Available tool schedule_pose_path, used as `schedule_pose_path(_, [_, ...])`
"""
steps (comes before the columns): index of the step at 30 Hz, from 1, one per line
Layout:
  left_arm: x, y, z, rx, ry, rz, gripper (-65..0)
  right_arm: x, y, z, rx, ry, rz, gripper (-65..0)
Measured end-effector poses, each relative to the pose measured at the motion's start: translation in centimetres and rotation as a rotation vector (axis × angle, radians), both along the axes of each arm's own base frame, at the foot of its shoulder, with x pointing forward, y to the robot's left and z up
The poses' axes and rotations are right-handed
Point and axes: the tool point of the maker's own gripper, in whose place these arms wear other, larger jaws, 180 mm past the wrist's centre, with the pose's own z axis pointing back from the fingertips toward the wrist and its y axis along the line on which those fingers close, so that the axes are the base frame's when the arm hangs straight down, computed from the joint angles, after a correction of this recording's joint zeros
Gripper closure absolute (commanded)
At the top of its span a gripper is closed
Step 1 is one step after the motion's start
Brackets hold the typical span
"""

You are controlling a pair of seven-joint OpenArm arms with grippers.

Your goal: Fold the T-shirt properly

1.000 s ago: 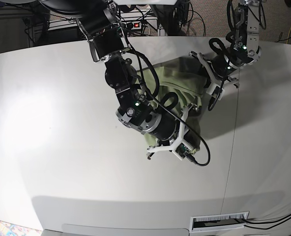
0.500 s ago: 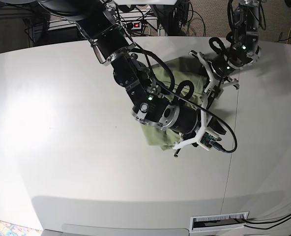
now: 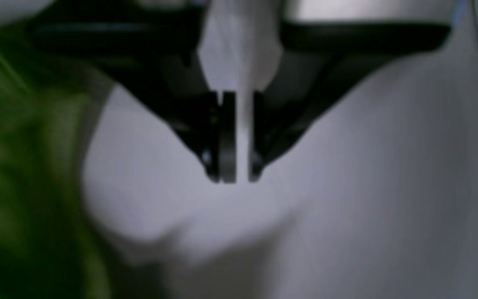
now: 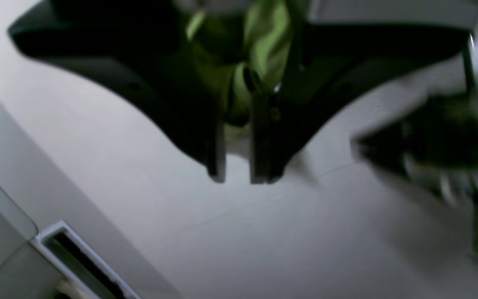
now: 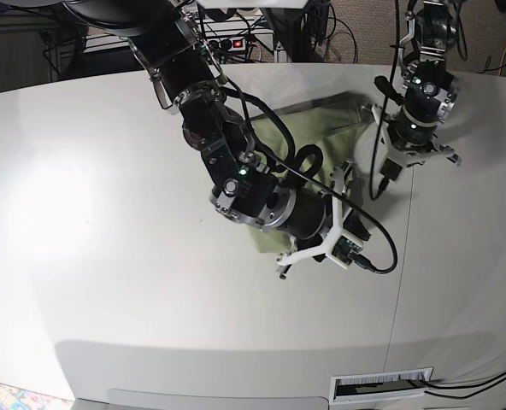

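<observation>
The sage-green T-shirt (image 5: 308, 128) lies bunched on the white table (image 5: 108, 213) at the back middle, partly hidden under both arms. My right gripper (image 5: 317, 235) hangs over the shirt's front edge. In the right wrist view this gripper (image 4: 237, 180) has its jaws close together with green fabric (image 4: 264, 37) bunched between them. My left gripper (image 5: 388, 171) is at the shirt's right edge. In the left wrist view the left gripper (image 3: 239, 178) has its jaws almost together with only bare table in the slit, and the shirt (image 3: 15, 166) is blurred at the left.
A vent slot (image 5: 381, 386) sits in the table's front edge and also shows in the right wrist view (image 4: 77, 257). A seam (image 5: 404, 256) runs down the table's right part. A power strip and cables (image 5: 236, 43) lie behind the table.
My right arm swung right, then back a little, over the shirt's front edge. My left gripper rose and moved right, off the shirt. More of the shirt's back part is uncovered.
</observation>
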Motion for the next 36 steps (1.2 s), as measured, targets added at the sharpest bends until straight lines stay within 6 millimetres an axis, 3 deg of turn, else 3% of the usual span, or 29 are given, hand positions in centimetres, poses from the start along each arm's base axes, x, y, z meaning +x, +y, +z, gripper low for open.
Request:
schedule_pose_path(2, [0.2, 0.8, 1.4, 0.017, -0.040, 0.045, -5.0, 0.4, -0.9, 0.3, -0.035, -0.038, -0.023, -5.1])
schedule_pose_path(4, [0.2, 0.1, 3.4, -0.008, -0.093, 0.044, -5.0, 0.9, -1.5, 0.6, -0.051, -0.061, -0.046, -4.2])
schedule_pose_path(7, [-0.5, -2.6, 6.2, -0.149, -0.156, 0.002, -5.0, 1.8, -2.7, 0.7, -0.036, -0.054, -0.092, -4.0])
schedule_pose_path(10, [-2.4, -4.7, 7.4, -0.266, -0.149, -0.024, -5.0, 3.9, -5.6, 1.2, -0.007, -0.043, -0.208, -3.1])
schedule_pose_path(11, [-3.1, -5.4, 7.7, -0.308, -0.143, -0.035, -5.0, 4.5, -6.7, 1.2, -0.001, -0.039, -0.242, 0.0])
schedule_pose_path(15, [-3.9, -7.9, 10.3, -0.466, -0.206, -0.082, -5.0, 5.7, -9.6, 1.2, 0.004, -0.026, -0.329, 0.0])
schedule_pose_path(19, [-5.2, -9.7, 10.0, -0.565, -0.158, -0.124, -0.7, 6.6, -11.0, 0.2, -0.022, -0.061, -0.338, 0.0])
schedule_pose_path(22, [-6.0, -11.9, 10.6, -0.674, -0.143, -0.184, 0.0, 7.3, -11.8, -3.1, -0.091, -0.033, -0.341, 0.0])
schedule_pose_path(25, [-6.5, -12.9, 9.0, -0.736, -0.092, -0.173, 0.0, 7.9, -11.9, -5.9, -0.140, 0.025, -0.331, 0.0])
schedule_pose_path(31, [-7.8, -14.9, 6.6, -0.871, 0.002, -0.199, 0.0, 8.7, -9.9, -6.3, -0.139, 0.026, -0.274, 0.0])
schedule_pose_path(36, [-8.1, -16.0, 6.0, -0.951, 0.017, -0.195, 0.0, 8.5, -10.0, -7.7, -0.177, 0.045, -0.268, 0.0])
